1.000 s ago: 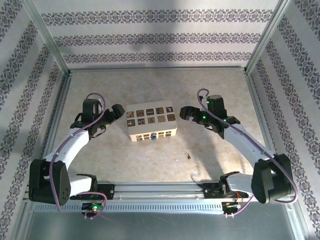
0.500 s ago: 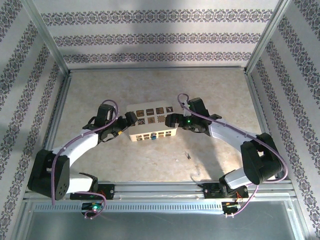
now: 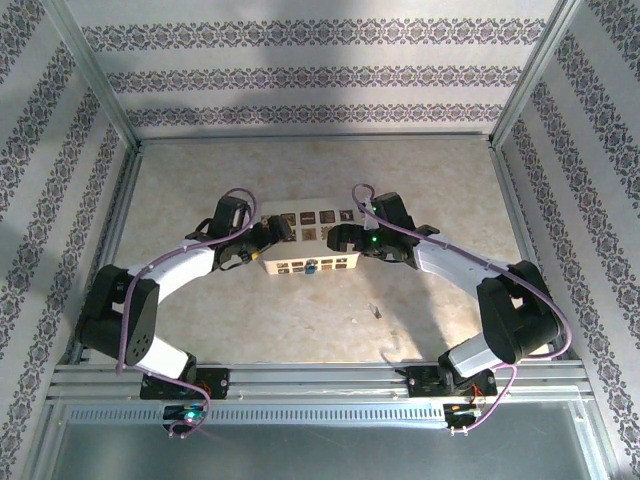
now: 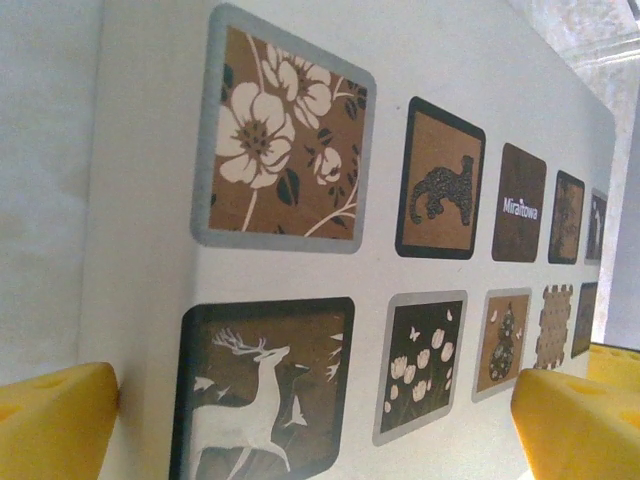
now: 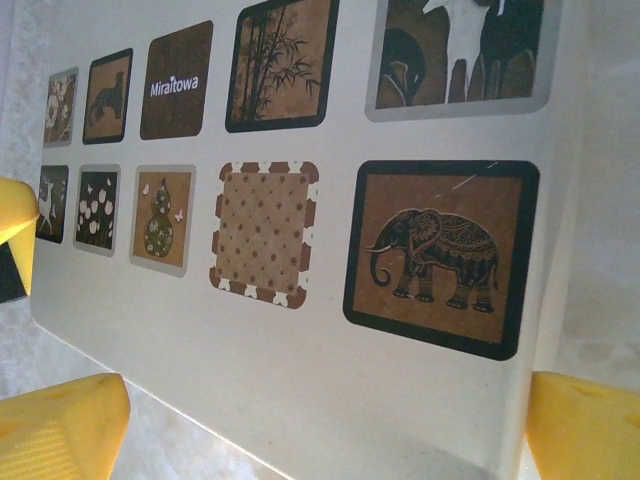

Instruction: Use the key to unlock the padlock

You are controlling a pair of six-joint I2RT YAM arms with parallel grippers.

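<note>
The tiny blue padlock (image 3: 311,268) hangs on the front face of the cream box (image 3: 308,250) with dark picture tiles. The key (image 3: 377,311), a thin sliver, lies on the table in front of the box, to the right. My left gripper (image 3: 268,240) is at the box's left end, open, and its yellow fingertips (image 4: 55,420) stand wide apart across the tiled lid (image 4: 300,150). My right gripper (image 3: 340,240) is at the right end, also open, its fingertips (image 5: 585,420) spread either side of the lid (image 5: 300,340). Padlock and key are out of both wrist views.
The mottled beige table (image 3: 250,320) is closed in by patterned walls on three sides and a metal rail (image 3: 320,378) along the near edge. Purple cables (image 3: 235,200) loop over both arms. Open floor lies behind the box and in front of it.
Both arms have swung inward from wide of the box to its two ends. The box and padlock have shifted a little to the right and back; the key has stayed where it was.
</note>
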